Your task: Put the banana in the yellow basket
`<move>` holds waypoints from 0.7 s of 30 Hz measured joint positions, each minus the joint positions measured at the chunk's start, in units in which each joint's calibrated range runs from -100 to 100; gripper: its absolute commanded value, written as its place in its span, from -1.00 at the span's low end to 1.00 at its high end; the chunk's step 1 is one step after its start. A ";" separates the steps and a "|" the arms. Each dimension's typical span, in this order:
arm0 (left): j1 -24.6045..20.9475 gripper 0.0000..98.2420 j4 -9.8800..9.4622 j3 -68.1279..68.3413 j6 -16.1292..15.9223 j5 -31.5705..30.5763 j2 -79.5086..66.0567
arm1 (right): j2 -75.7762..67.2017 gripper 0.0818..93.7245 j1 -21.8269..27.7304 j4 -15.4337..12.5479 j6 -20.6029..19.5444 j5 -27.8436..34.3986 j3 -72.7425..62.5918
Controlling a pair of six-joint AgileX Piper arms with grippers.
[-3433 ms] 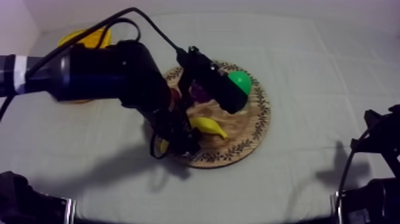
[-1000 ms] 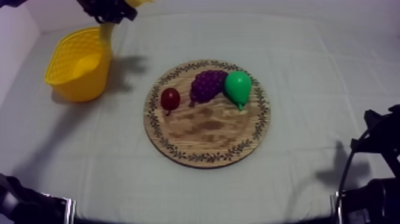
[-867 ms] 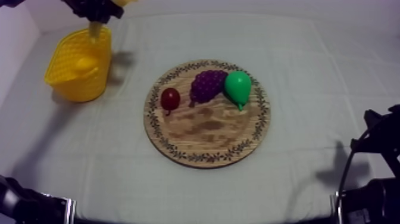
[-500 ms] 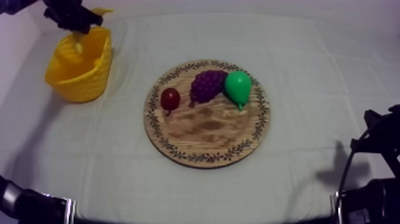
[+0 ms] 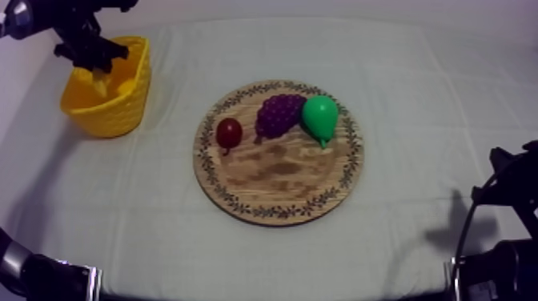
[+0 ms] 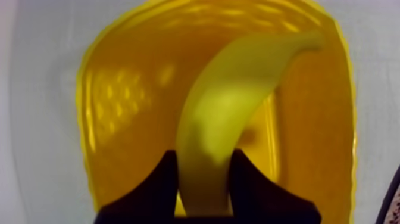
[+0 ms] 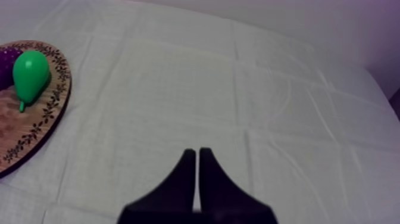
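Our left gripper (image 6: 204, 162) is closed on the banana (image 6: 238, 107), one black finger on each side of it near one end. The rest of the fruit curves away from the fingers across the mouth of the yellow basket (image 5: 120, 112), and its tip reaches toward the basket's rim. We cannot tell whether any of it has dipped below the rim yet.

We judge the banana to be a light, stiff toy with a smooth skin. It won't crush, but it could slip or swivel between the fingers, all the more because it is held so near its end. A grip across the thick middle of its body would hold it more steadily. Since it is already over the basket, letting go is all that remains to be done.

Our right gripper (image 7: 198, 156) lies far from the basket, its fingers pressed together on nothing.

A few seconds back the left arm was bent over the wooden board (image 5: 276, 180), well apart from the basket, and the banana lay there by its fingers. Now the banana is gone from the board and hangs at the basket. In the last half second the gripper has sunk from the basket's far rim closer over its mouth. The small red fruit (image 5: 229, 132), the grapes (image 5: 279, 114) and the pear (image 5: 321, 116) have not shifted, and neither has the right arm.
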 measured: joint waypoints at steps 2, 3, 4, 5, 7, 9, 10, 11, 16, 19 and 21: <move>-0.07 -0.63 0.11 1.28 0.27 -0.94 0.25 | 0.00 -0.99 0.00 0.00 0.00 0.00 0.00; -0.19 -0.63 0.17 1.95 0.49 -1.60 0.47 | 0.00 -0.99 0.00 0.00 0.00 0.00 0.00; -0.30 -0.62 0.27 2.61 0.66 -2.22 0.67 | 0.00 -0.99 0.00 0.00 0.00 0.00 0.00; -0.42 -0.62 0.46 3.10 0.71 -2.77 0.85 | 0.00 -0.99 0.00 0.00 0.00 0.00 0.00; -0.82 -0.62 0.82 4.31 0.74 -4.55 1.21 | 0.00 -0.99 0.00 0.00 0.00 0.00 0.00; -1.22 -0.60 1.21 5.24 0.62 -6.04 1.31 | 0.00 -0.99 0.00 0.00 0.00 0.00 0.00; -1.36 -0.59 1.40 5.73 0.53 -6.84 1.31 | 0.00 -0.99 0.00 0.00 0.00 0.00 0.00; -1.45 -0.58 1.58 6.14 0.38 -7.42 1.36 | 0.00 -0.99 0.00 0.00 0.00 0.00 0.00; -1.89 -0.49 2.86 7.92 -0.97 -10.96 1.42 | 0.00 -0.99 0.00 0.00 0.00 0.00 0.00; -2.07 -0.41 3.73 8.00 -2.07 -12.20 1.62 | 0.00 -0.99 0.00 0.00 0.00 0.00 0.00; -2.26 -0.34 4.43 8.00 -2.85 -12.73 1.85 | 0.00 -0.99 0.00 0.00 0.03 0.00 0.00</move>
